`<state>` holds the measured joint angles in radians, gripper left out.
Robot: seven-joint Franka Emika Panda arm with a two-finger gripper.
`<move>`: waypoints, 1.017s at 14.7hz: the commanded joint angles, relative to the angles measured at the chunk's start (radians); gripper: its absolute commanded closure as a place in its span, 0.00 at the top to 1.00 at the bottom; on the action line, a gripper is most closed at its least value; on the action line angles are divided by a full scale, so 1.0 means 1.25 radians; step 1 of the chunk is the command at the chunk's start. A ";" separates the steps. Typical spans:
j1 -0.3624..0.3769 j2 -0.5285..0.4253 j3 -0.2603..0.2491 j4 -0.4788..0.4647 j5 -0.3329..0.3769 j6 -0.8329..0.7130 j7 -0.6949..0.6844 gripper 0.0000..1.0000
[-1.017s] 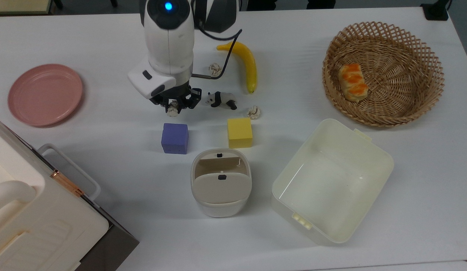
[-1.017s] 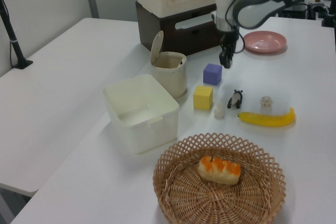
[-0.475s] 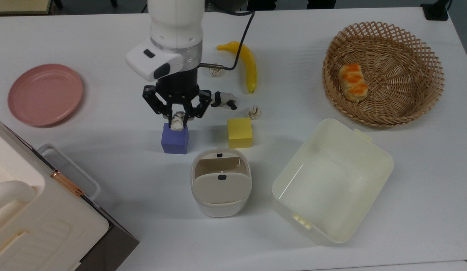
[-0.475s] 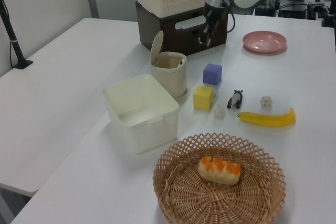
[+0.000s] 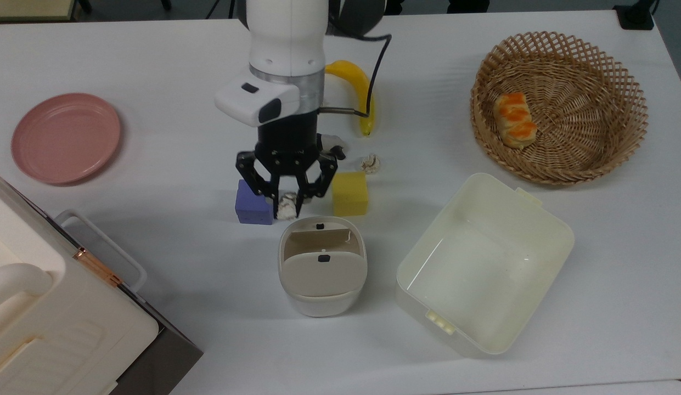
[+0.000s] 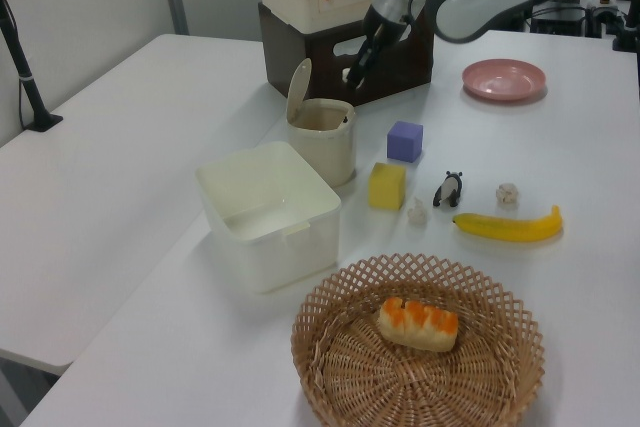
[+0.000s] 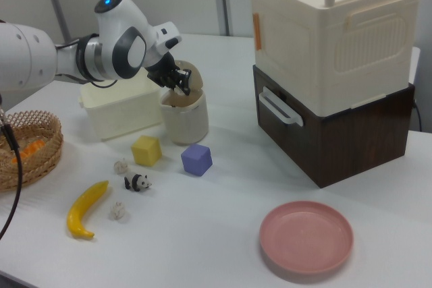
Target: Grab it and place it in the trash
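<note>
Carried from over the purple cube [image 5: 253, 204] toward the beige bin [image 5: 322, 265], the gripper [image 5: 286, 206] pinches the paper wad [image 5: 287, 205], seemingly light and squashy.

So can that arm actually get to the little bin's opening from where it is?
Probably yes. The gripper, holding the paper wad, hangs just beside the bin; its flap lid stands open with nothing between.

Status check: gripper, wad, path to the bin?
Gripper shut on paper wad, raised. Bin just ahead, flap open. Nothing between them.
</note>
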<state>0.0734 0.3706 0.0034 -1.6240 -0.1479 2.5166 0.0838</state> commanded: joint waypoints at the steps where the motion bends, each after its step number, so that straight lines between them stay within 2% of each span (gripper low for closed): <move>1: 0.022 0.034 -0.004 0.012 -0.009 0.108 0.016 0.24; 2: 0.022 0.038 -0.004 0.012 -0.009 0.119 0.016 0.36; 3: 0.022 0.039 -0.004 0.012 -0.012 0.122 0.016 0.37; 5: 0.023 0.039 -0.004 0.012 -0.009 0.122 0.019 0.63; 7: 0.023 0.037 -0.004 0.012 -0.013 0.122 0.019 0.65; 9: 0.023 0.037 -0.004 0.012 -0.009 0.122 0.019 0.72; 15: 0.032 0.013 -0.004 0.005 -0.008 0.084 0.018 0.73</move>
<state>0.0988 0.4135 0.0036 -1.6165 -0.1479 2.6577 0.0855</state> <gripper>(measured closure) 0.273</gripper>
